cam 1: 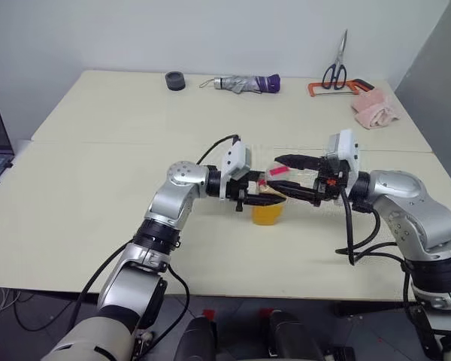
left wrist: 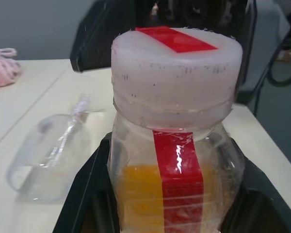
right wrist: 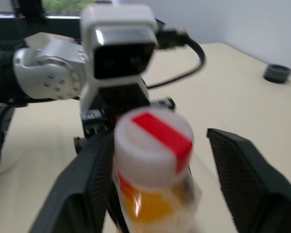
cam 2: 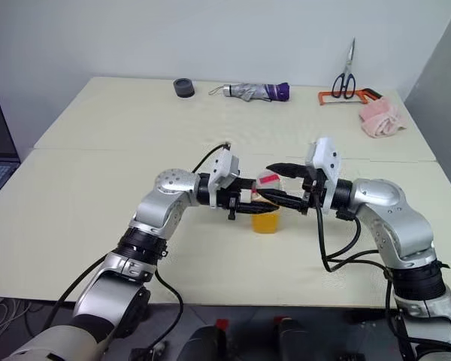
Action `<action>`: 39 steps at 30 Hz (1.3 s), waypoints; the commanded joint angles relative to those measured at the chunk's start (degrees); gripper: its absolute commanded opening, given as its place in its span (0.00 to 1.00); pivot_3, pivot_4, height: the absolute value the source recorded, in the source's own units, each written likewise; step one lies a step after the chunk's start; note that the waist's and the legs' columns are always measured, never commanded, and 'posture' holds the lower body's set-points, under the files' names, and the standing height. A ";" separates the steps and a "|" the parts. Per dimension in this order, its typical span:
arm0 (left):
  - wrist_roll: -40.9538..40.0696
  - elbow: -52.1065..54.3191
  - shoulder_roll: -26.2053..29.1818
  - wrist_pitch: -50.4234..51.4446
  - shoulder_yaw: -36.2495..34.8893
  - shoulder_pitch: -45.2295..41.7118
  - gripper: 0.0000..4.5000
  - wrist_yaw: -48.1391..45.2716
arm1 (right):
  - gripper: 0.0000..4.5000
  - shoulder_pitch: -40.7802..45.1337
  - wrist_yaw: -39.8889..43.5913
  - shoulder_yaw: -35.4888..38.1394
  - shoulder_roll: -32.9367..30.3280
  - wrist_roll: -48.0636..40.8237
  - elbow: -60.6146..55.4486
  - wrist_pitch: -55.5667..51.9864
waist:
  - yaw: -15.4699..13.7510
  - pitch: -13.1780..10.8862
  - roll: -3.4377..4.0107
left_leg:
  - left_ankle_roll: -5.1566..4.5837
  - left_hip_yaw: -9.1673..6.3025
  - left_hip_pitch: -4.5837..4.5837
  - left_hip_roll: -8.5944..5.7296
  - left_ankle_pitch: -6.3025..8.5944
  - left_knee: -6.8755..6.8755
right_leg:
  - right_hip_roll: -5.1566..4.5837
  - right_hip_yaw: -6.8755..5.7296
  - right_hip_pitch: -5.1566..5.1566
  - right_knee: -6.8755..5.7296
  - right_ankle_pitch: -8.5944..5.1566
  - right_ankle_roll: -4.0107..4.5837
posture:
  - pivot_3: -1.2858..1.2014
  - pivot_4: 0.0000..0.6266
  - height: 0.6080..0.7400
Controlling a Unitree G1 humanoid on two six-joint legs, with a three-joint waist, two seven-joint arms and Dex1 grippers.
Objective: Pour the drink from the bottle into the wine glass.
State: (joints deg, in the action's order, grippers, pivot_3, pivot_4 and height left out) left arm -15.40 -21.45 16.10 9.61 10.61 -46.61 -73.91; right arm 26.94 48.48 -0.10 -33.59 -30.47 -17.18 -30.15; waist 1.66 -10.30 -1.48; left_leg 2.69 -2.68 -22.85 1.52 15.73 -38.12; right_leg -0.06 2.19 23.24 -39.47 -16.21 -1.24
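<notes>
You are working over a pale cream table (cam 1: 98,188) set against a plain wall, with scissors (cam 1: 334,71), a folded umbrella (cam 1: 244,83) and a pink cloth (cam 1: 376,109) well back from the action.

Your left gripper (left wrist: 150,213) is clamped on the body of the bottle (left wrist: 174,145), which is held upright in the air above the table's middle with its white cap (left wrist: 177,82) on and the drink (left wrist: 138,194) filling its lower part. Your right gripper (right wrist: 174,160) has its fingers (right wrist: 242,170) spread wide to either side of the cap, gripping nothing.

The wine glass (left wrist: 51,155) lies on its side on the table just beyond the bottle. That is your main risk: poured at now, the drink would run over the table, so the glass probably needs standing up first. The cap also looks unopened; a twist from the right could turn the whole bottle in the left's hold and slop it.

Both forearms reach inward roughly level, meeting head-on over the bottle, elbows out to the sides.
</notes>
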 commanded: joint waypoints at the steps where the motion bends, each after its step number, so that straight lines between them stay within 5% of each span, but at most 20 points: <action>1: -1.19 0.92 -0.48 -0.61 -1.54 -1.56 0.43 1.27 | 1.00 -4.14 -7.10 6.00 1.15 -4.07 -11.55 -2.92 | -0.03 0.00 0.00 | 0.00 -0.02 -0.01 0.00 0.00 0.00 | -0.01 -0.02 0.00 -0.01 0.00 0.00 | 0.52 0.24 1.00; 7: -0.28 -1.41 -1.28 -1.83 -1.34 -2.66 0.43 3.23 | 1.00 -12.61 -25.86 3.01 8.24 -1.61 -28.80 -9.00 | 0.08 0.00 0.00 | 0.01 -0.13 -0.01 0.02 0.00 0.02 | 0.01 0.00 0.01 -0.05 -0.01 0.00 | 0.52 0.24 1.00; 13: 0.17 -3.43 -2.25 -3.07 -0.78 -3.66 0.43 3.21 | 1.00 -10.58 -38.59 -5.77 14.11 10.45 -27.62 -10.64 | 0.16 0.00 0.00 | 0.03 -0.01 0.09 -0.02 -0.02 -0.06 | 0.06 0.05 0.01 -0.24 -0.01 -0.02 | 0.52 0.24 1.00; 27: 0.77 -4.59 -2.65 -4.55 -0.37 -3.68 0.43 2.62 | 1.00 -8.50 -42.21 -8.63 20.69 15.73 -24.71 -11.41 | 0.16 0.00 0.01 | 0.02 -0.01 0.03 0.00 -0.02 -0.02 | 0.07 0.04 0.04 -0.14 -0.02 0.00 | 0.52 0.24 1.00; 35: 0.77 -4.46 -2.43 -4.82 -0.48 -3.39 0.43 2.64 | 0.42 -8.54 -41.21 -9.59 21.41 16.04 -24.46 -12.29 | 0.17 0.00 0.01 | 0.02 -0.01 0.03 0.00 -0.01 -0.02 | 0.07 0.03 0.04 -0.14 -0.02 0.00 | 0.52 0.24 1.00; 39: 0.72 -4.48 -2.34 -4.81 -0.45 -3.39 0.43 2.47 | 0.42 -8.77 -39.13 -9.85 21.15 15.29 -24.25 -10.76 | 0.17 0.00 0.01 | 0.02 -0.01 0.03 0.00 -0.01 -0.02 | 0.07 0.03 0.04 -0.14 -0.02 0.00 | 0.52 0.24 1.00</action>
State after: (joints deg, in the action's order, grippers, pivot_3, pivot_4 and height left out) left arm -14.10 -27.52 13.85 5.78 10.89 -48.15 -70.99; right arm 17.61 7.59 -9.62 -12.38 -14.67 -40.18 -42.50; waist 1.82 -10.30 -1.48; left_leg 2.71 -2.69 -22.82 1.53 15.72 -38.14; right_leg 0.01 2.22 23.28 -39.62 -16.23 -1.23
